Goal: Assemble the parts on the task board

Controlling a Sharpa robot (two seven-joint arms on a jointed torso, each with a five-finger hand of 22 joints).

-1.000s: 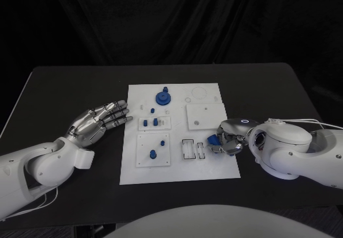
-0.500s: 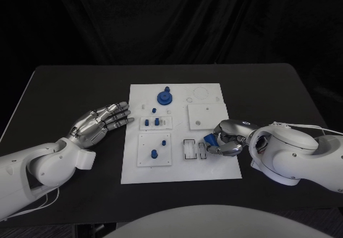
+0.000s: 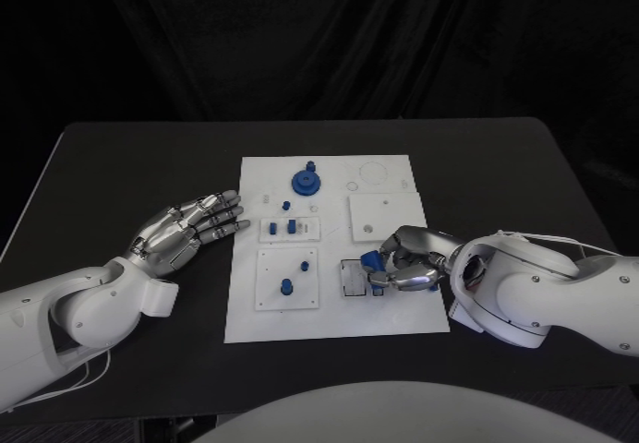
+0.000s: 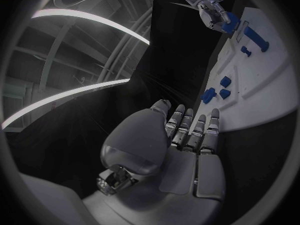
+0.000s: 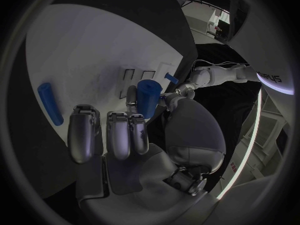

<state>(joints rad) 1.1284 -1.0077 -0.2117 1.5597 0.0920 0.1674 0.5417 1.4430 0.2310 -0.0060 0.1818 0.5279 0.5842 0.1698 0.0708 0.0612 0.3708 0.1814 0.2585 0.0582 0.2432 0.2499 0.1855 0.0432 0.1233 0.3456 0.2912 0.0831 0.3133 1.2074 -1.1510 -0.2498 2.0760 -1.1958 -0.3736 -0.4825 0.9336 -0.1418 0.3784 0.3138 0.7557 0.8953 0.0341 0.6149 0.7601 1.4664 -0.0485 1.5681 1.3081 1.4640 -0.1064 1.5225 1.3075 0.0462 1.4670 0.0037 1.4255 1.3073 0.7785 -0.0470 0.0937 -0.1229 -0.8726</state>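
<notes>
Right silver hand [image 3: 406, 264] pinches one small blue cylindrical part [image 5: 149, 96] over the white rectangular task board [image 3: 400, 318], by its two slots. Left silver hand [image 3: 186, 224] beside the board, fingers apart, holding nothing.

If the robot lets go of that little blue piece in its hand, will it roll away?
Probably. The blue piece pinched by the right hand looks round like a short cylinder, so on its side it could roll across the flat task board. It looks stiff, likely light plastic.
</notes>
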